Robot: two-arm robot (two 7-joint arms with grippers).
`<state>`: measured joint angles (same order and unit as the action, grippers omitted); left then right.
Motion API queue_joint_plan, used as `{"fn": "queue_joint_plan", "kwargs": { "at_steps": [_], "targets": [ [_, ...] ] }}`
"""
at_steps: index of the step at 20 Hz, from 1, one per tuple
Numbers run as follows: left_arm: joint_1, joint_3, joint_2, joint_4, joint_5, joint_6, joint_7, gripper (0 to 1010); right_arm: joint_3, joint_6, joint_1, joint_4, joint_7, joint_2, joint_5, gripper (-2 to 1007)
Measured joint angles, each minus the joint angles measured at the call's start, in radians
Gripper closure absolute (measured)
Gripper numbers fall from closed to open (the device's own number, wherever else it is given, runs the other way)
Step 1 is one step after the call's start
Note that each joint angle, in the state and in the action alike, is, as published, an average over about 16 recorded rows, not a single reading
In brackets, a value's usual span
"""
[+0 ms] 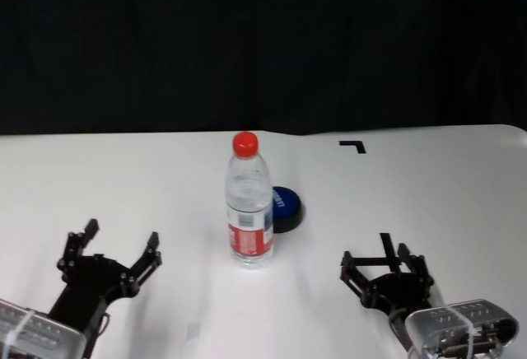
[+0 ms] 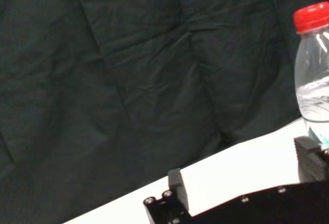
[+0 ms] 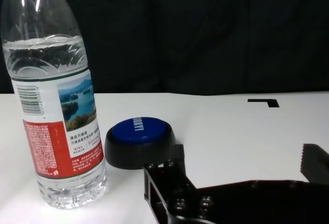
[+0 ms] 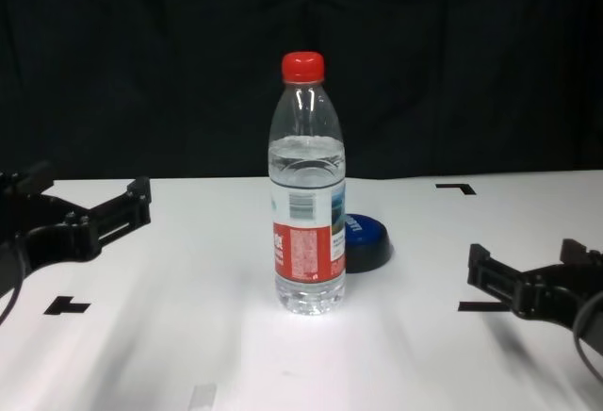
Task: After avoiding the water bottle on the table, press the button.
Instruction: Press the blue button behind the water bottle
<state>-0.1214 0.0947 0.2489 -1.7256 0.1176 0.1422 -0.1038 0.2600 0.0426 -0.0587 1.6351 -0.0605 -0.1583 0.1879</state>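
Observation:
The water bottle (image 1: 249, 202) stands upright in the middle of the white table (image 1: 123, 178), with its red cap on. The dark blue button (image 1: 286, 207) sits right behind it, to its right, partly hidden by it. My left gripper (image 1: 122, 234) is open and empty, raised over the table to the left of the bottle. My right gripper (image 1: 375, 254) is open and empty, to the right and nearer than the button. In the right wrist view the bottle (image 3: 56, 116) and the button (image 3: 139, 142) lie ahead of the open right gripper (image 3: 245, 157). The left wrist view shows the bottle's top (image 2: 313, 80).
A black curtain (image 1: 263, 46) closes off the far edge of the table. A black corner mark (image 1: 352, 145) lies at the back right, and a black corner mark (image 4: 66, 305) near the left gripper. Bare table lies on both sides of the bottle.

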Motion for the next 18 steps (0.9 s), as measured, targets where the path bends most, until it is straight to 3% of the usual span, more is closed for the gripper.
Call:
{"fn": "queue_joint_plan", "kwargs": {
  "at_steps": [9,18],
  "targets": [
    [-0.057,-0.024,-0.039,-0.033,0.030,0.009,0.026,1,0.000,0.000,0.000,0.000,0.000,0.000,0.000,2],
    [-0.083,-0.032,-0.065,-0.045,0.049,0.017,0.030,1,0.000,0.000,0.000,0.000,0.000,0.000,0.000,2]
  ]
}}
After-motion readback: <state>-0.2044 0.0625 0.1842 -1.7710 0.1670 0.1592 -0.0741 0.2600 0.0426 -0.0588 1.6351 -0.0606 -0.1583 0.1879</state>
